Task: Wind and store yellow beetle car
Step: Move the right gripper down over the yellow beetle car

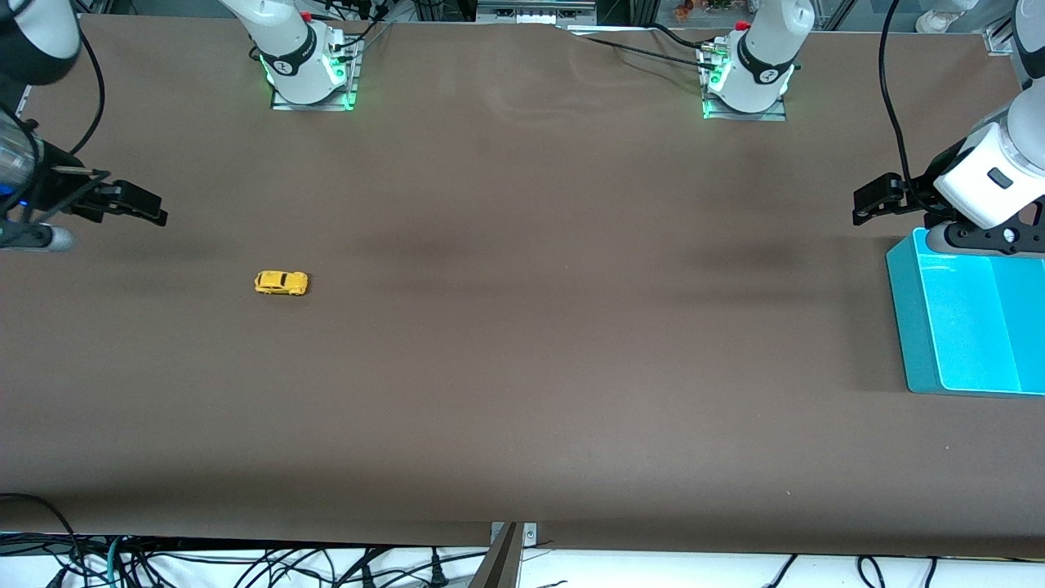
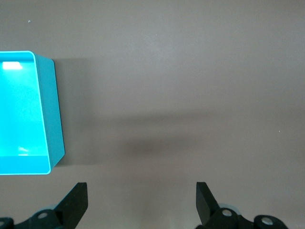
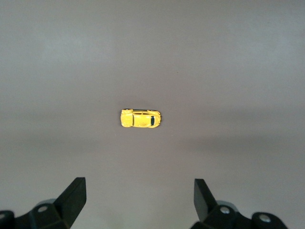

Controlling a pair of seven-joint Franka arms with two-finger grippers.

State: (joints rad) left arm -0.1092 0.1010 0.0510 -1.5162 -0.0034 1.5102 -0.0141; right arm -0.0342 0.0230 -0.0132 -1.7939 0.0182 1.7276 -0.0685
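We are hovering our right gripper [image 3: 138, 202], wide open and empty, over the table with the yellow beetle car [image 3: 140, 118] centred in the right wrist view, lining up a grasp; our left gripper [image 2: 142, 202], open and empty, is waiting beside the teal bin [image 2: 47, 119] at the left arm's end for storage.

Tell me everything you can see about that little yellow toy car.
The yellow beetle car is tiny, bright yellow and glossy, with a rounded body, dark windows and small black wheels. It stands upright on its wheels on the bare brown table, toward the right arm's end, lengthwise along the table. Nothing touches it.

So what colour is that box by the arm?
Bright turquoise: the open bin, clearest in the front view.
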